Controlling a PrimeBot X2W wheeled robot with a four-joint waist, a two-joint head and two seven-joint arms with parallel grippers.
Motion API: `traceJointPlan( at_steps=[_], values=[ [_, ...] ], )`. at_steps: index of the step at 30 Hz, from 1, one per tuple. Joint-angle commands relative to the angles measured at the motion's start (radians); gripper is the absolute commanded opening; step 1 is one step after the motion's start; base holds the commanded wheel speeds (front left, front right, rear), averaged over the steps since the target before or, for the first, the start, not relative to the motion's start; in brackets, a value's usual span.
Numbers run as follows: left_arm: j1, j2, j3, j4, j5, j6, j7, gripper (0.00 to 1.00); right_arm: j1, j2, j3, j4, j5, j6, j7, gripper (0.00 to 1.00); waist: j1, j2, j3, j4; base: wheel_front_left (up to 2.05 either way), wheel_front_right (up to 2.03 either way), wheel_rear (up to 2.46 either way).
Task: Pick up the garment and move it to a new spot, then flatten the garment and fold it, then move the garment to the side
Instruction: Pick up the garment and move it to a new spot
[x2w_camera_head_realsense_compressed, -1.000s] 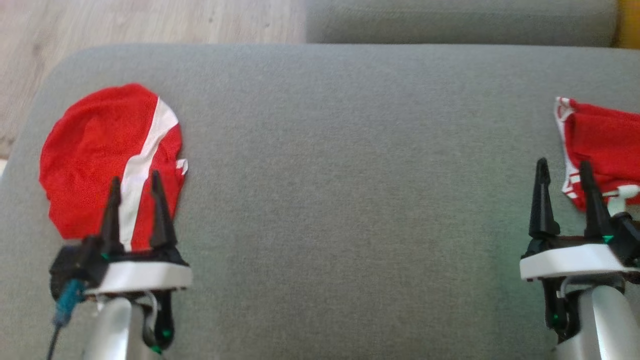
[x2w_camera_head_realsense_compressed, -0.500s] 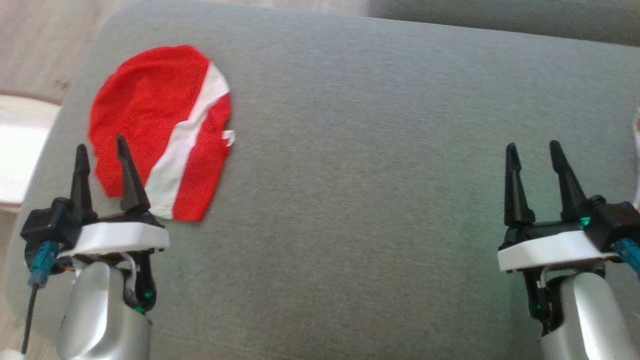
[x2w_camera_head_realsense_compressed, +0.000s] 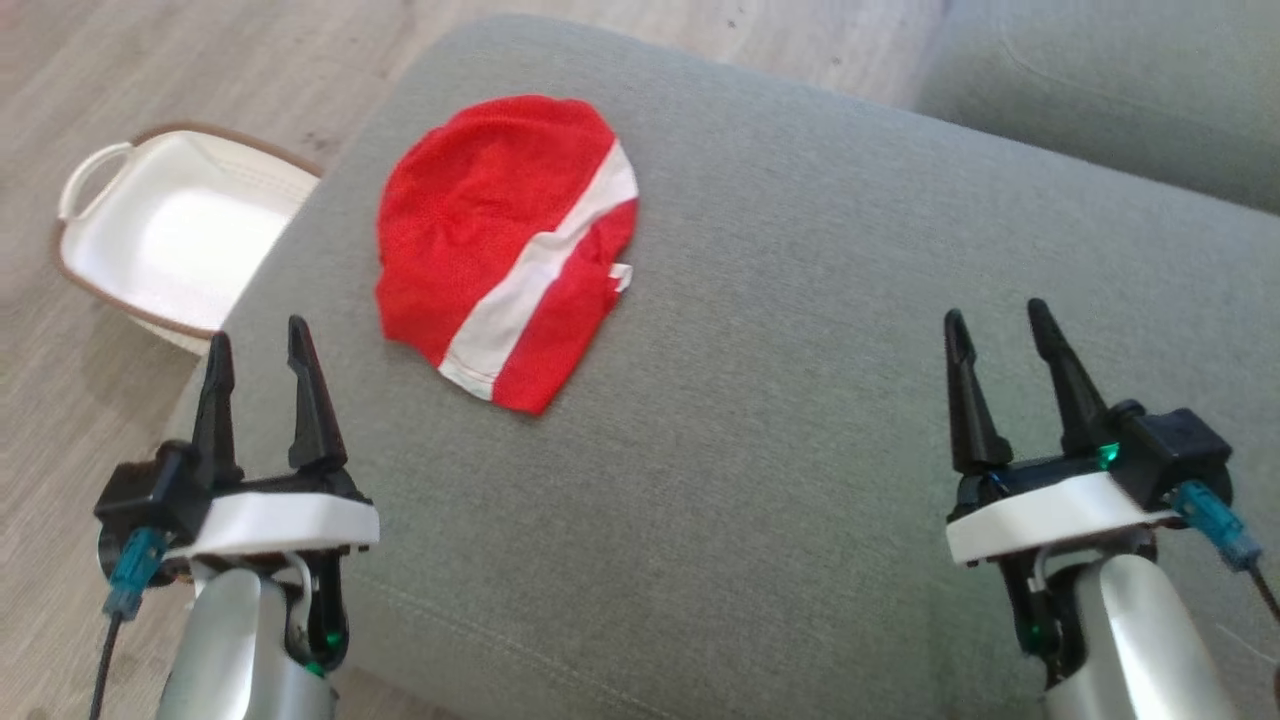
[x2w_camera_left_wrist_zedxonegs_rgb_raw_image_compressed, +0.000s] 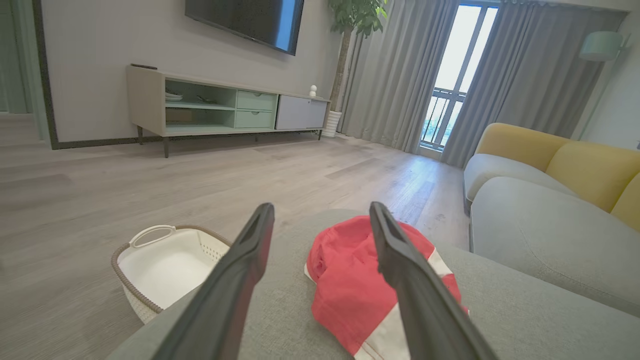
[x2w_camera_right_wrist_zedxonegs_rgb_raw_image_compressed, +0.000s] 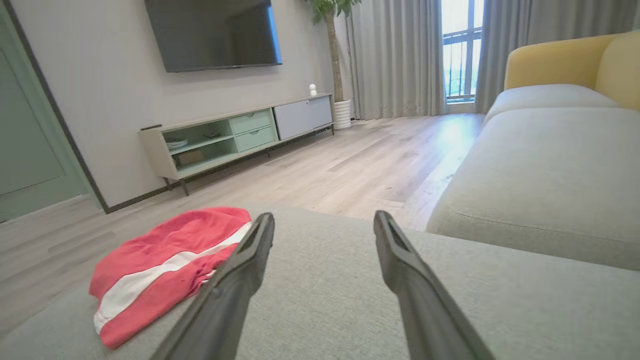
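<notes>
One red garment (x2w_camera_head_realsense_compressed: 500, 250) with one white stripe is lying spread on the grey cushion (x2w_camera_head_realsense_compressed: 800, 400) in the head view, toward the cushion's far left corner. Two grippers are sitting at the cushion's near edge: the left gripper (x2w_camera_head_realsense_compressed: 257, 332) by its left corner, the right gripper (x2w_camera_head_realsense_compressed: 996, 310) toward its right. Each is spreading its two dark fingers apart and gripping nothing, and both are well apart from the garment. One white basket (x2w_camera_head_realsense_compressed: 180, 225) is standing on the floor just beside the cushion's left side.

From the left wrist, that gripper's two parted fingers are framing the garment on the cushion ahead without touching it, and the basket is sitting off the cushion's left. One TV cabinet (x2w_camera_left_wrist_zedxonegs_rgb_raw_image_compressed: 225, 107) and one potted plant (x2w_camera_left_wrist_zedxonegs_rgb_raw_image_compressed: 360, 12) are standing by the wall beyond the cushion.

From the right wrist, two parted fingers are pointing across the cushion, and the garment is lying to their left, near the cushion's far edge.
</notes>
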Motion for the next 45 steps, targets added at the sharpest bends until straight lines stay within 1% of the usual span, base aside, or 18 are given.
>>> traceJointPlan(
  at_steps=[1, 7, 11, 15, 18, 22, 23, 27, 28, 32, 35, 37, 38, 40, 43, 45],
  values=[
    [-0.017, 0.011, 0.024, -0.039, 0.011, -0.003, -0.005, 1.0, -0.006, -0.004, 0.036, -0.025, 0.008, 0.007, 0.0, 1.0, 0.0001, 0.0, -0.02, 0.024, 0.0, 0.0, 0.0],
    [-0.01, 0.009, 0.032, -0.053, 0.011, -0.001, -0.005, 1.0, -0.008, -0.004, 0.043, -0.025, 0.01, 0.007, -0.001, 1.0, 0.0001, 0.0, -0.013, 0.024, 0.0, 0.0, 0.0],
    [-0.021, 0.012, 0.04, -0.05, 0.013, -0.003, -0.005, 1.0, -0.011, -0.004, 0.04, -0.036, 0.001, 0.007, 0.007, 1.0, 0.0001, 0.0, 0.012, 0.004, 0.0, 0.0, 0.0],
    [-0.072, 0.04, 0.018, -0.002, 0.018, -0.016, 0.009, 1.0, -0.024, -0.004, 0.021, -0.063, -0.025, 0.007, 0.027, 1.0, 0.0001, 0.0, 0.054, -0.021, 0.0, 0.0, 0.0],
    [-0.146, 0.08, -0.014, 0.065, 0.025, -0.026, 0.063, 1.0, -0.036, -0.004, 0.0, -0.097, -0.051, 0.007, 0.048, 1.0, 0.0001, 0.0, 0.095, -0.038, 0.0, 0.0, 0.0],
    [-0.268, 0.134, -0.079, 0.211, 0.021, -0.036, 0.214, 1.0, -0.051, -0.004, -0.031, -0.16, -0.09, 0.007, 0.085, 1.0, 0.0001, 0.0, 0.153, -0.059, 0.0, 0.0, 0.0],
    [-0.268, 0.134, -0.079, 0.211, 0.021, -0.036, 0.214, 1.0, -0.051, -0.004, -0.031, -0.16, -0.09, 0.007, 0.085, 1.0, 0.0001, 0.0, 0.153, -0.059, 0.0, 0.0, 0.0],
    [-0.384, 0.167, -0.135, 0.36, -0.019, -0.04, 0.364, 1.0, -0.064, -0.004, -0.051, -0.231, -0.127, 0.007, 0.123, 1.0, 0.0001, 0.0, 0.208, -0.085, 0.0, 0.0, 0.0],
    [-0.409, 0.176, -0.154, 0.387, -0.032, -0.04, 0.388, 1.0, -0.068, -0.004, -0.051, -0.248, -0.135, 0.007, 0.131, 1.0, 0.0001, 0.0, 0.219, -0.091, 0.0, 0.0, 0.0],
    [-0.485, 0.209, -0.189, 0.482, -0.089, -0.041, 0.413, 1.0, -0.081, -0.004, -0.043, -0.298, -0.15, 0.007, 0.155, 1.0, 0.0001, 0.0, 0.256, -0.123, 0.0, 0.0, 0.0],
    [-0.518, 0.216, -0.214, 0.547, -0.141, -0.041, 0.434, 1.0, -0.084, -0.004, -0.044, -0.316, -0.151, 0.007, 0.161, 1.0, 0.0001, 0.0, 0.266, -0.139, 0.0, 0.0, 0.0],
    [-0.536, 0.22, -0.25, 0.597, -0.19, -0.041, 0.474, 1.0, -0.081, -0.004, -0.047, -0.323, -0.15, 0.007, 0.163, 1.0, 0.0001, 0.0, 0.268, -0.148, 0.0, 0.0, 0.0],
    [-0.538, 0.223, -0.266, 0.607, -0.205, -0.041, 0.487, 0.83, -0.08, -0.004, -0.046, -0.323, -0.151, 0.007, 0.163, 1.0, 0.0001, 0.0, 0.267, -0.152, 0.0, 0.0, 0.0],
    [-0.537, 0.233, -0.287, 0.613, -0.243, -0.041, 0.492, 0.0, -0.083, -0.004, -0.043, -0.322, -0.149, 0.007, 0.16, 1.0, 0.0001, 0.0, 0.262, -0.163, 0.0, 0.0, 0.0],
    [-0.532, 0.259, -0.31, 0.607, -0.288, -0.041, 0.462, 0.0, -0.087, -0.004, -0.04, -0.313, -0.135, 0.007, 0.147, 1.0, 0.0001, 0.0, 0.25, -0.18, 0.0, 0.0, 0.0],
    [-0.535, 0.281, -0.319, 0.6, -0.3, -0.041, 0.404, 0.0, -0.087, -0.004, -0.035, -0.3, -0.127, 0.007, 0.138, 1.0, 0.0001, 0.0, 0.239, -0.19, 0.0, 0.0, 0.0]
  ],
)
